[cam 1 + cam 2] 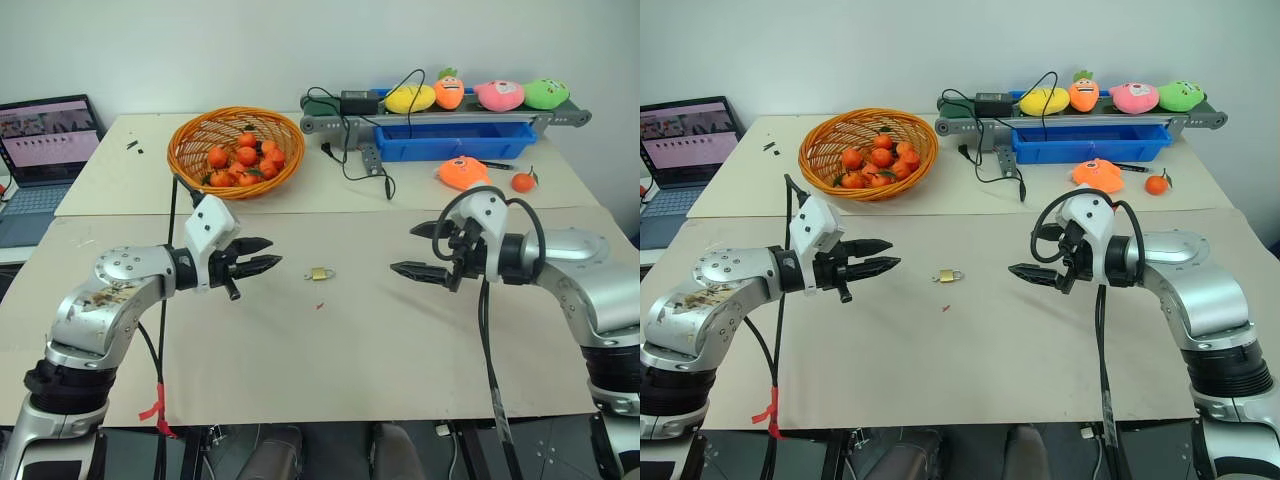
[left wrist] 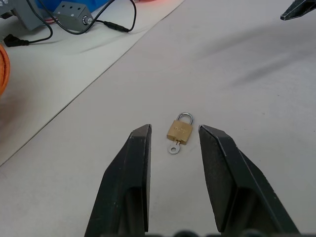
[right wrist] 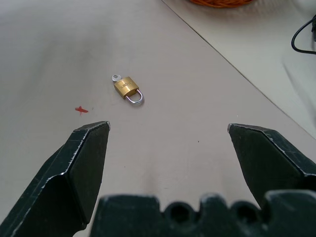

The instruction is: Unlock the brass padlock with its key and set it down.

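The brass padlock (image 1: pixel 320 273) lies flat on the tan table, midway between my two arms, with its silver shackle closed. The key (image 2: pixel 173 148) sticks out of the padlock's bottom, and only its small round head shows. My left gripper (image 1: pixel 272 254) hovers to the left of the padlock and points at it. Its fingers (image 2: pixel 136 168) stand apart with nothing between them. My right gripper (image 1: pixel 402 249) hovers to the right of the padlock, wide open and empty. Neither gripper touches the padlock.
An orange basket (image 1: pixel 190 160) of small oranges stands at the back left, with a laptop (image 1: pixel 45 135) further left. At the back right are a conveyor (image 1: pixel 330 122) with plush toys, a blue bin (image 1: pixel 455 140), loose cables (image 1: pixel 360 165), an orange plush (image 1: pixel 463 172) and one orange (image 1: pixel 524 182).
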### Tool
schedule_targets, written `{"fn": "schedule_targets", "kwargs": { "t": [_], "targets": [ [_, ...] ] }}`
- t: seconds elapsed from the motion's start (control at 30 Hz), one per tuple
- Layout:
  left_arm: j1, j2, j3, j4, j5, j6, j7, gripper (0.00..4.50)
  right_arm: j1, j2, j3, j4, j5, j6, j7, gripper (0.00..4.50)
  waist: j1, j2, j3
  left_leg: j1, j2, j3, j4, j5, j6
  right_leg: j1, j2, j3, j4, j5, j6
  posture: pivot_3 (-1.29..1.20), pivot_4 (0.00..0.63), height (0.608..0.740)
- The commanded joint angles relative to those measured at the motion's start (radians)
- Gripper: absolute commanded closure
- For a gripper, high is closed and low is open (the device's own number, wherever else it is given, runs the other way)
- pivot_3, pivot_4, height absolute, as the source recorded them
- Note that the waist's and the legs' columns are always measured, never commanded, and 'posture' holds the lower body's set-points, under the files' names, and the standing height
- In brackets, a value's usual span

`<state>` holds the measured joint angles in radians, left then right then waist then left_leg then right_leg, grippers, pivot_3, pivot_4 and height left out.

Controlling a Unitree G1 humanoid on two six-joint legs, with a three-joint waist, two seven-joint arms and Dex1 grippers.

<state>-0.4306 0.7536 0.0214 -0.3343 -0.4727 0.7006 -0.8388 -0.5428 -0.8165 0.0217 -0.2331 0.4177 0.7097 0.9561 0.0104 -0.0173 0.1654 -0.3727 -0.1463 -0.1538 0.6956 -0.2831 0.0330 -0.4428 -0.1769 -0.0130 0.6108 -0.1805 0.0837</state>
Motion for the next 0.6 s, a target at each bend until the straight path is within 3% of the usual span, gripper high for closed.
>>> {"fn": "schedule_targets", "kwargs": {
  "t": [0.03, 0.37, 0.6],
  "targets": [
    [-0.016, 0.012, 0.010, -0.008, 0.004, -0.019, -0.013, 2.92, -0.015, -0.001, -0.026, -0.038, 0.019, 0.006, -0.008, 0.00, 0.000, 0.000, 0.000, 0.000, 0.000, 0.000, 0.000, 0.000, 0.000, 0.000, 0.000, 0.000, 0.000, 0.000, 0.000, 0.00, 0.150, 0.740],
    [0.015, 0.050, 0.076, 0.033, 0.003, -0.030, -0.019, 2.92, -0.031, -0.050, -0.026, 0.012, 0.013, -0.020, 0.062, 0.00, 0.000, 0.000, 0.000, 0.000, 0.000, 0.001, 0.000, 0.000, 0.000, 0.000, 0.000, 0.000, 0.000, 0.000, 0.000, 0.00, 0.150, 0.740],
    [0.038, 0.065, 0.091, 0.035, 0.027, -0.024, 0.017, 2.92, -0.139, 0.021, 0.074, 0.122, -0.037, -0.117, 0.122, 0.00, -0.009, 0.000, 0.000, 0.001, 0.003, 0.003, 0.000, -0.001, 0.000, 0.000, 0.002, 0.001, 0.000, 0.001, -0.001, 0.00, 0.150, 0.740]
  ]
}}
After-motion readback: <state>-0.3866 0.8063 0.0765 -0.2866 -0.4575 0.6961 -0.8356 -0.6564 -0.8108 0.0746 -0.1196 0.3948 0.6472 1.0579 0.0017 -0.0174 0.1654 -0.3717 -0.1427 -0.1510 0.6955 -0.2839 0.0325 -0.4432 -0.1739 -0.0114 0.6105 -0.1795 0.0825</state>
